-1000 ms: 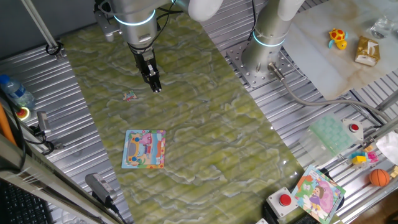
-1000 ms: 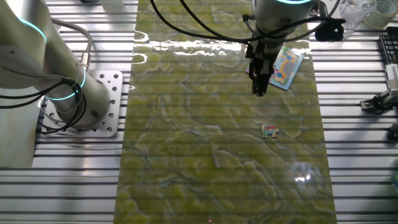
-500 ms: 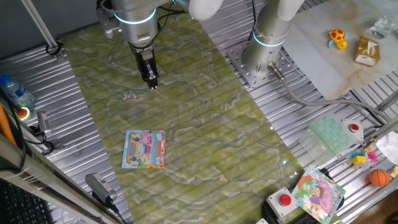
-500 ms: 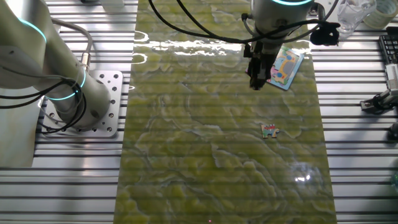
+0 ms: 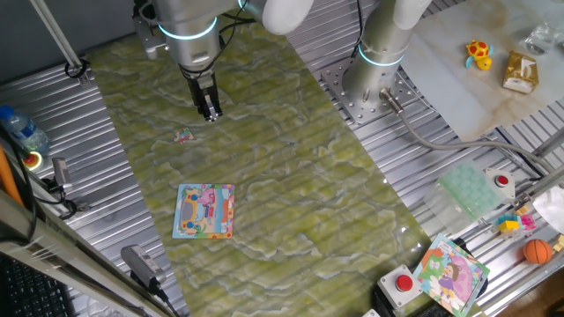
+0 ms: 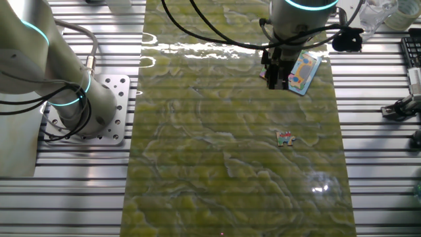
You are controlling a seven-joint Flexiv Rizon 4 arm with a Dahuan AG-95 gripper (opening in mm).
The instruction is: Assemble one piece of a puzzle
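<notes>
The piece (image 5: 183,136) lies flat on the green mat, a tiny pale speckled fragment, also seen as the piece (image 6: 285,137) in the other fixed view. The puzzle (image 5: 204,210), a square board with a light-blue border and a colourful picture, lies nearer the mat's front edge; in the other fixed view the puzzle (image 6: 304,71) is partly behind the arm. My gripper (image 5: 210,113) hangs above the mat, up and to the right of the piece, apart from it. Its fingers look pressed together with nothing between them. From the other side the gripper (image 6: 275,83) sits just left of the puzzle.
A second arm's base (image 5: 379,53) stands right of the mat. A purple-and-green picture board (image 5: 451,273), red buttons (image 5: 404,283), an orange ball (image 5: 537,251) and a yellow toy (image 5: 478,53) lie at the right. A bottle (image 5: 22,129) is at the left edge.
My gripper has barely moved, still well above the mat surface. The piece and the puzzle have not moved.
</notes>
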